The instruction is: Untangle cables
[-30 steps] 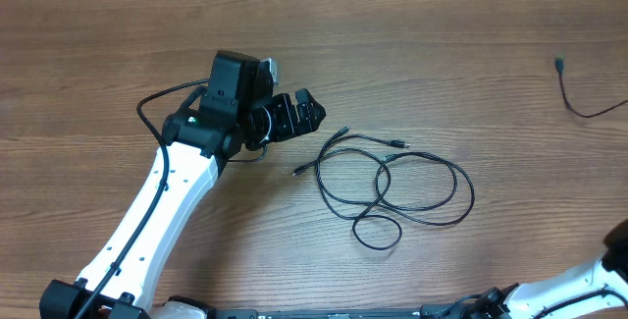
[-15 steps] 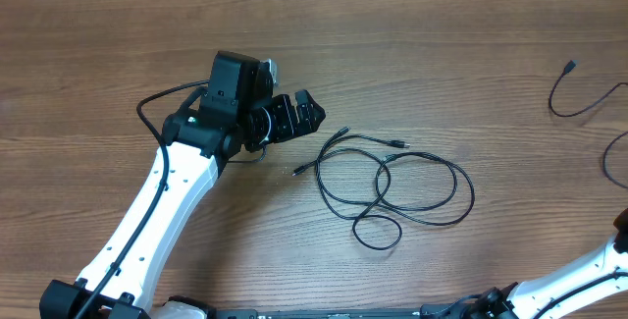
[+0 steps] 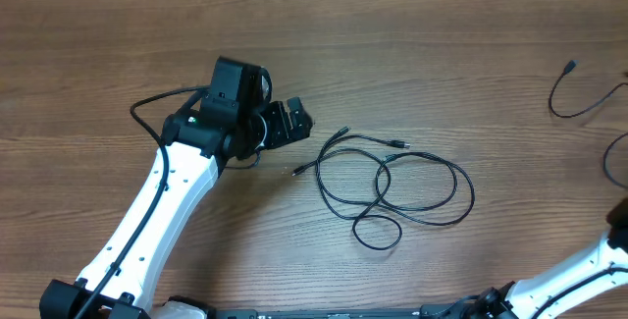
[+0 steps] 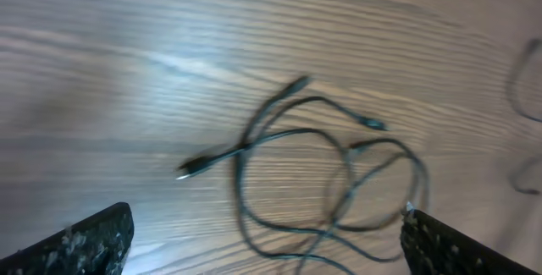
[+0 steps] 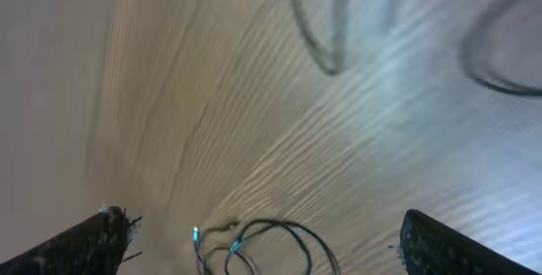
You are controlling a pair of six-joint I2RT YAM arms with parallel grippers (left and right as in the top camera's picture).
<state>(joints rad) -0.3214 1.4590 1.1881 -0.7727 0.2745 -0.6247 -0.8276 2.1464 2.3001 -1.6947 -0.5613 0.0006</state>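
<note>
Clerk: Overhead, first entry?
Keeper: Entry: the cables (image 3: 382, 170), one thin black tangle of overlapping loops lying flat at the middle of the table (image 3: 442, 25), plug ends toward the left pincer (image 3: 297, 120). That pincer hovers just left of the tangle, jaws spread, nothing held. Two further cord arcs (image 3: 552, 106) lie well apart at the right edge. The right pincer is out of this view; only the right arm (image 3: 579, 270) shows, low right.
Clerk: Left wrist?
Keeper: The pincer's fingers (image 4: 85, 241) sit wide in both lower corners, empty. The tangle lies ahead; one plug end (image 4: 190, 169) juts left, free of the loops.
Clerk: Right wrist?
Keeper: The right pincer (image 5: 262, 217) gapes, empty. Blurred cord loops (image 5: 322, 46) near the top; a small bundle (image 5: 279, 222) with plugs low in frame, likely the central tangle, not certain.
Clerk: Handling?
Keeper: Judged best: pinch the free plug end, draw it slowly outward from the crossings, the other pincer pinning a loop. Only hindrance judged: the crossings may tighten if pulled fast, and cord thinner than a finger is easily missed
</note>
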